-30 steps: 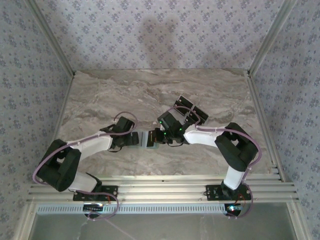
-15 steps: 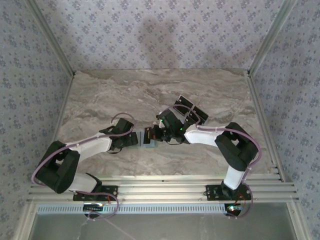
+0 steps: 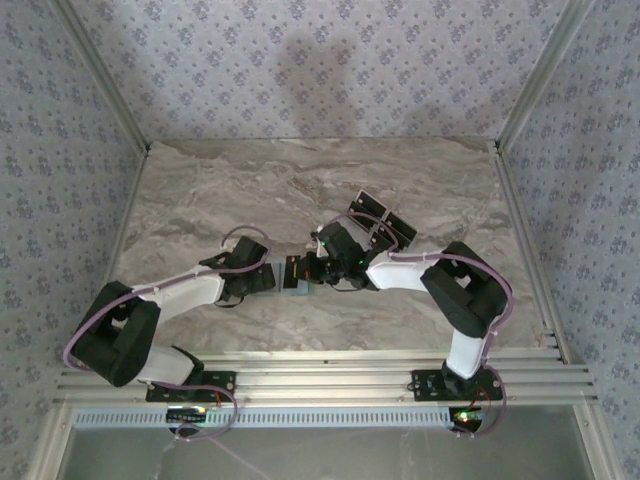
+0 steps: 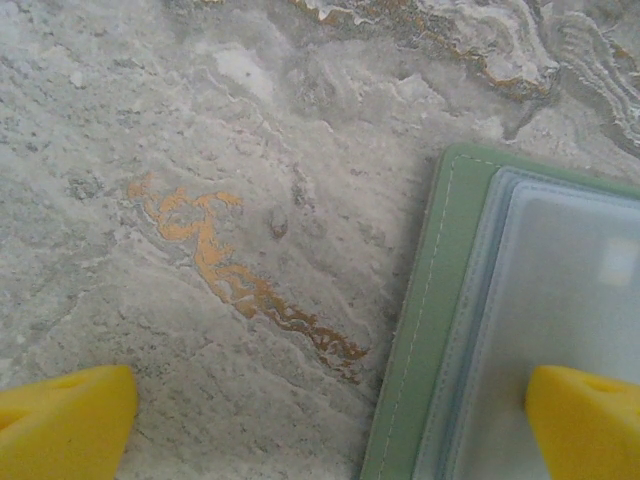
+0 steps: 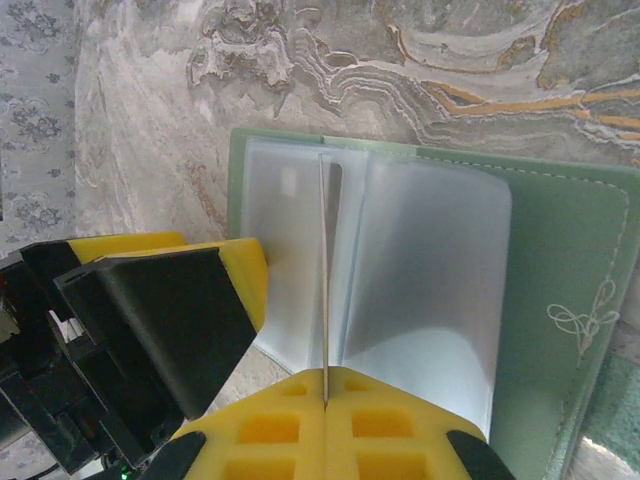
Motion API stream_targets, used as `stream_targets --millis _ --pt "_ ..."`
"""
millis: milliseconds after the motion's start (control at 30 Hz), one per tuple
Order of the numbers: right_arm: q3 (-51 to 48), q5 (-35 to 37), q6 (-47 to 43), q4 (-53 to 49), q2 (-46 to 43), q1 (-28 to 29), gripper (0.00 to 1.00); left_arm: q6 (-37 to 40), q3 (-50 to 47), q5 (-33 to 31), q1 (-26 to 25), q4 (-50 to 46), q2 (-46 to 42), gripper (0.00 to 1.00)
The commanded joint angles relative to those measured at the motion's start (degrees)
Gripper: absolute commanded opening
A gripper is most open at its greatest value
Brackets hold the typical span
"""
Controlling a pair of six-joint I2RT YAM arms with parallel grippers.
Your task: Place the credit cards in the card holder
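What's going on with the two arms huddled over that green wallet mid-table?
The card holder lies open on the table, its clear sleeves showing. The left gripper is open, with one finger resting on the sleeves as if to pin them down. The right gripper pinches a thin credit card, seen edge-on, with its far end among the sleeves. I can't tell whether it is inside a pocket. More dark cards lie behind the right arm.

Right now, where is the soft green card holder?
The soft pale-green card holder lies open on the marble table near its middle, between the left gripper and the right gripper, which pinches a thin card.
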Motion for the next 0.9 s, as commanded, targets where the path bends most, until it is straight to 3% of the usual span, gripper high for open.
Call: stream_targets --millis 0,867 --pt "-0.31 -0.23 -0.50 2.11 0.97 0.04 0.00 -0.23 -0.83 -3.01 -0.05 -6.21 2.06 1.00" --pt "-1.36 -2.12 1.38 6.80 3.75 -0.11 0.00 -0.64 -0.82 -3.46 -0.13 -6.65 1.95 1.00"
